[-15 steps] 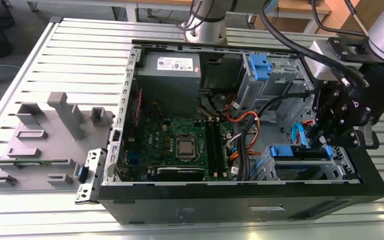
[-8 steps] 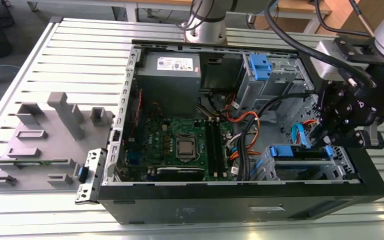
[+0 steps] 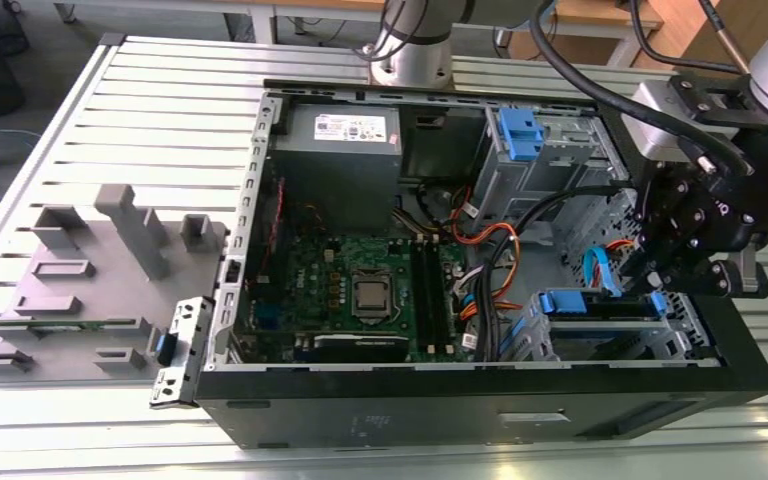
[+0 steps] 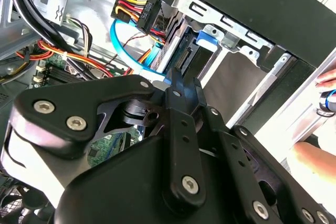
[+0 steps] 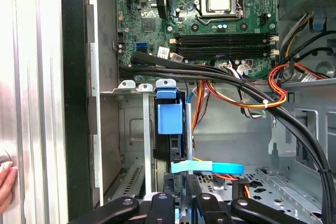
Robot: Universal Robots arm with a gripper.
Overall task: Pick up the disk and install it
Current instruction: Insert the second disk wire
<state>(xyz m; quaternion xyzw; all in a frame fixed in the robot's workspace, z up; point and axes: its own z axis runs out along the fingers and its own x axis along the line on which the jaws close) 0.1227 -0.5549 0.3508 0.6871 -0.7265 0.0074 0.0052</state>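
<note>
The disk (image 3: 582, 304) stands on edge in the lower drive cage (image 3: 684, 330) of the open computer case, at the exterior view's right. Its blue carrier frame (image 5: 169, 118) shows on top in the first wrist view, with the dark edge of the disk (image 5: 169, 150) under it. My gripper (image 3: 647, 288) hangs at the disk's cable end. In the second wrist view its black fingers (image 4: 181, 93) are slightly apart with nothing between them, the tips right at the disk's connector end (image 4: 181, 59). Whether they touch it I cannot tell.
A flat blue data cable (image 5: 207, 167) and bundles of orange, yellow and black wires (image 5: 247, 98) run beside the cage. The motherboard (image 3: 357, 290), a grey power-supply box (image 3: 341, 135) and an upper cage with a blue bracket (image 3: 519, 132) fill the case. A person's hand (image 4: 326, 93) rests outside the case wall.
</note>
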